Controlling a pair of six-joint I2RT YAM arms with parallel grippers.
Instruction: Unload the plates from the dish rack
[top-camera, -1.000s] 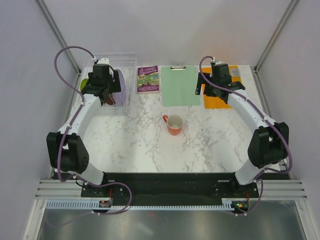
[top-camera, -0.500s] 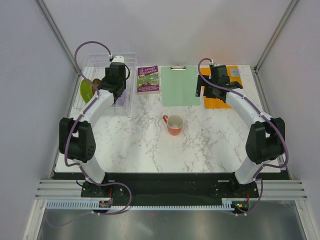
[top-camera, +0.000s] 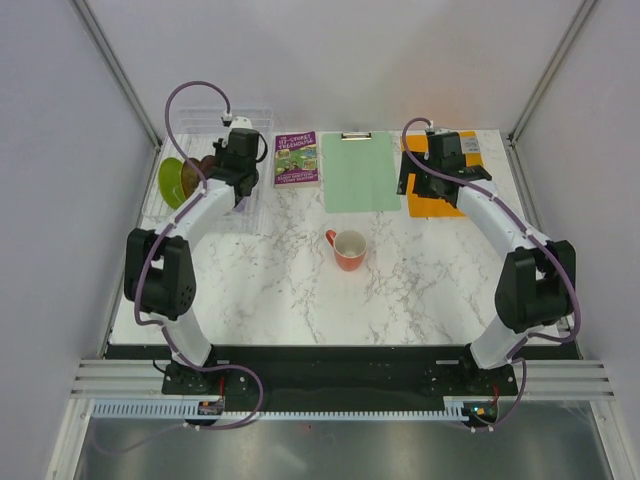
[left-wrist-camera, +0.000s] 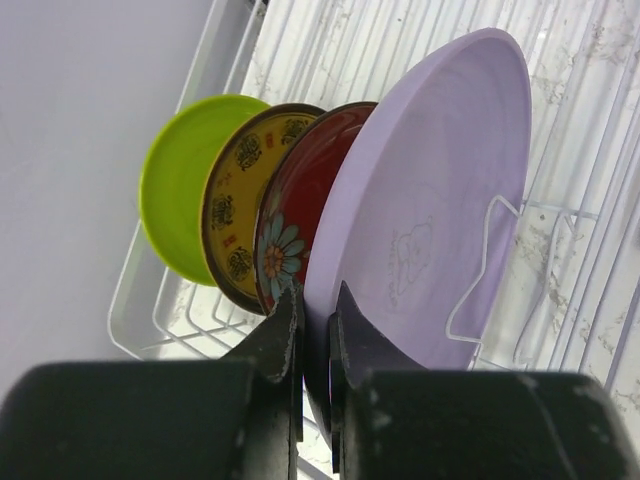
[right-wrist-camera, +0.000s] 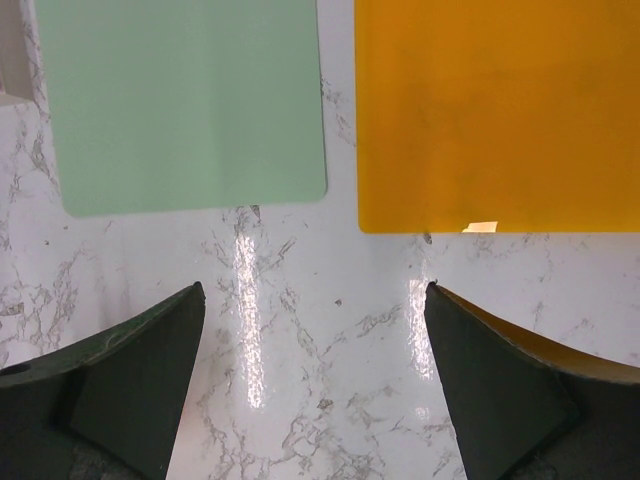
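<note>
Four plates stand on edge in the white wire dish rack (left-wrist-camera: 150, 322): lime green (left-wrist-camera: 175, 190), yellow with dark pattern (left-wrist-camera: 235, 215), red with flowers (left-wrist-camera: 300, 225) and a large lavender plate (left-wrist-camera: 440, 200). My left gripper (left-wrist-camera: 315, 310) is shut on the lavender plate's near rim, one finger on each face. From above, the left gripper (top-camera: 240, 180) sits over the rack's right side, beside the red plate. My right gripper (right-wrist-camera: 315, 290) is open over bare marble and holds nothing.
An orange mug (top-camera: 349, 249) stands mid-table. A purple book (top-camera: 297, 157), a green clipboard (top-camera: 361, 172) and an orange sheet (top-camera: 434, 206) lie along the back. The right gripper (top-camera: 418, 186) hovers between clipboard and sheet. The wall runs close to the rack's left side.
The left gripper turned and closed on the lavender plate's rim. The right arm barely shifted and stays open.
</note>
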